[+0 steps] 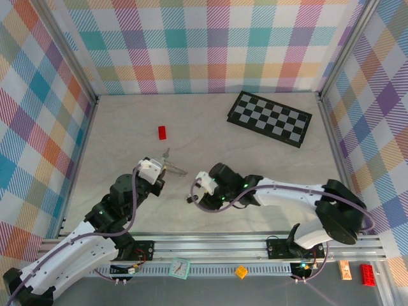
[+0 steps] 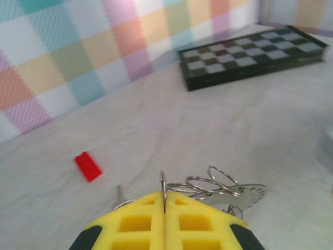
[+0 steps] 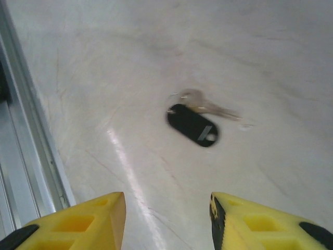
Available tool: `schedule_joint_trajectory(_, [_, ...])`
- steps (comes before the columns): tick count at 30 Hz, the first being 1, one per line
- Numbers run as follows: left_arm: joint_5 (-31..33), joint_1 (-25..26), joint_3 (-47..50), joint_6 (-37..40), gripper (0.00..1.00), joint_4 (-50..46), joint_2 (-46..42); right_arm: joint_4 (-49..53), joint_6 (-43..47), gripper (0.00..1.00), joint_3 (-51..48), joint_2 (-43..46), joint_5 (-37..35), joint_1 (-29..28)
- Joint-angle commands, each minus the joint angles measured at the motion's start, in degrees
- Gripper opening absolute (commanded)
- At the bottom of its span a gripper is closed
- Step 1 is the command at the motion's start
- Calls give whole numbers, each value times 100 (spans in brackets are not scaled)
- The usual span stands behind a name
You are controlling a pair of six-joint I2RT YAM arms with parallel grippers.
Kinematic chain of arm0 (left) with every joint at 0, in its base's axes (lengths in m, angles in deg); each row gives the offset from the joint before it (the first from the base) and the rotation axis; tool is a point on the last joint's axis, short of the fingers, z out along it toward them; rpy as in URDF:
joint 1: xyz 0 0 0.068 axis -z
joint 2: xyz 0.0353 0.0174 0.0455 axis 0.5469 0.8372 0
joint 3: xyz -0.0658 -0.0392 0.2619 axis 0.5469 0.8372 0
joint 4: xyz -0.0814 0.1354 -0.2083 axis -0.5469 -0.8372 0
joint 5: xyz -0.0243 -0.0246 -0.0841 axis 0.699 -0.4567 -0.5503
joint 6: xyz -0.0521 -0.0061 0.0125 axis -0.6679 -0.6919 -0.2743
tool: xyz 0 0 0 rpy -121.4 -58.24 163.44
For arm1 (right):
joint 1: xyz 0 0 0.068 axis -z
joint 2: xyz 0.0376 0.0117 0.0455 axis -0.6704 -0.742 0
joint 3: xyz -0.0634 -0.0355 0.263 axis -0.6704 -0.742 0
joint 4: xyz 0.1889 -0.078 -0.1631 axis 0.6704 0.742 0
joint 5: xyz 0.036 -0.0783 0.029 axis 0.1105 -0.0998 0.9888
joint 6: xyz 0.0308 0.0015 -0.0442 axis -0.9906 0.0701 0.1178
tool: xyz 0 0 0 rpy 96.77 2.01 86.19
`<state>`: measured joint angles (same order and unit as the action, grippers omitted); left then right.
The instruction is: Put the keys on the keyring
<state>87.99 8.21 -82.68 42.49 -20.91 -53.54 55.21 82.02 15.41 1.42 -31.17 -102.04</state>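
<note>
My left gripper (image 2: 165, 200) is shut on a thin silver ring of the keyring (image 2: 208, 183). The keyring is a cluster of linked wire loops with a flat perforated metal tag (image 2: 251, 195) trailing to the right. From above, the left gripper (image 1: 163, 168) holds that keyring (image 1: 169, 160) just left of the table's middle. One of the keys, silver with a black tag (image 3: 192, 125), lies flat on the table, free, ahead of my right gripper (image 3: 167, 208), which is open and empty. From above, the right gripper (image 1: 194, 191) hovers close by that silver key (image 1: 189, 199).
A small red brick (image 1: 162, 132) lies behind the left gripper, and it also appears as the red brick (image 2: 87, 166) in the left wrist view. A black-and-white chequered board (image 1: 270, 118) sits at the back right. An aluminium rail (image 3: 23, 156) borders the near edge. Plaid walls enclose three sides.
</note>
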Motion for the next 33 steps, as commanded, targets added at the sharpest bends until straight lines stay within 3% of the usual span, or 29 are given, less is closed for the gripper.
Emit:
schedule_joint_trajectory(1, [876,-190,136,-238,0,169,-405,-103,303,47,271,-424,-229,-300])
schedule_joint_trajectory(8, [1207,-552,282,-474,0,-31,-938,44,305,47,1147,-1724,-165,-489])
schedule_joint_trajectory(12, [1289,-550,292,-496,0,-46,-1042,98,109,47,1586,-2195,-689,-536])
schedule_joint_trajectory(18, [1254,-556,259,-480,0,-86,-1035,95,-36,46,1848,-2409,-1397,-536])
schedule_joint_trajectory(28, [1126,-551,231,-400,0,-46,-947,318,-79,39,2029,-2660,-1421,-536])
schedule_joint_trajectory(33, [1002,-551,182,-350,0,-46,-852,410,-107,26,1957,-2589,-1602,-536])
